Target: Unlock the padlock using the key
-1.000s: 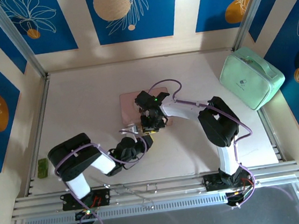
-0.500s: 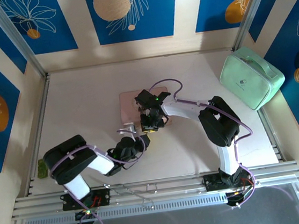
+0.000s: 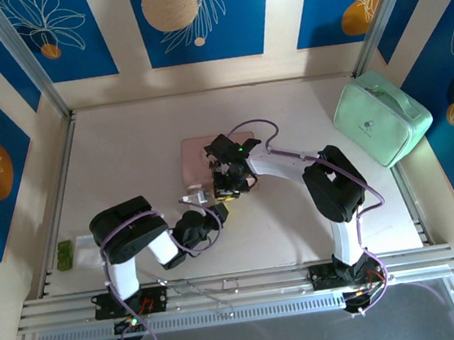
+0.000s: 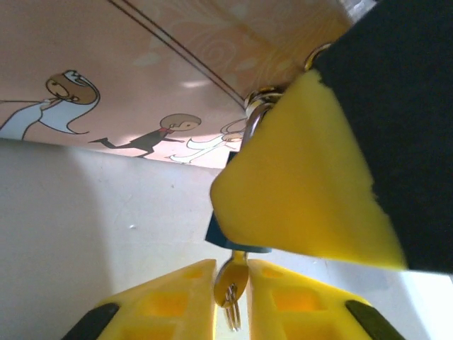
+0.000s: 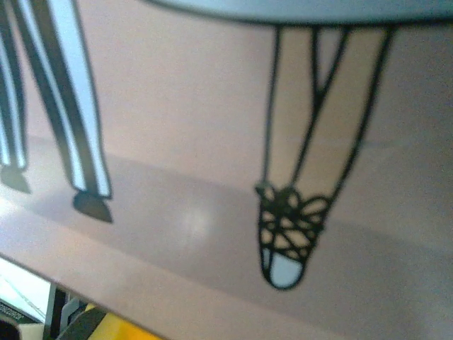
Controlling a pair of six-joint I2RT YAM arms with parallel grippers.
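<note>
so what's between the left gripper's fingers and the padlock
The key. In the left wrist view it sits pinched in the left gripper and reaches up to the blue underside of the padlock.

Pink box (image 5: 177, 106) lid printed with cartoon legs.

No word, number or brand can be read anywhere. The mint-green case (image 3: 385, 115) carries a small dark mark on its top face — too small to make out. The pink box (image 4: 106, 42) bears drawn cartoon figures, a bride and a groom among them, but these are pictures, not lettering. The key (image 4: 231, 283) is too blurred for any stamp to be read — likewise the blue sliver of the padlock (image 4: 221, 237).
</note>
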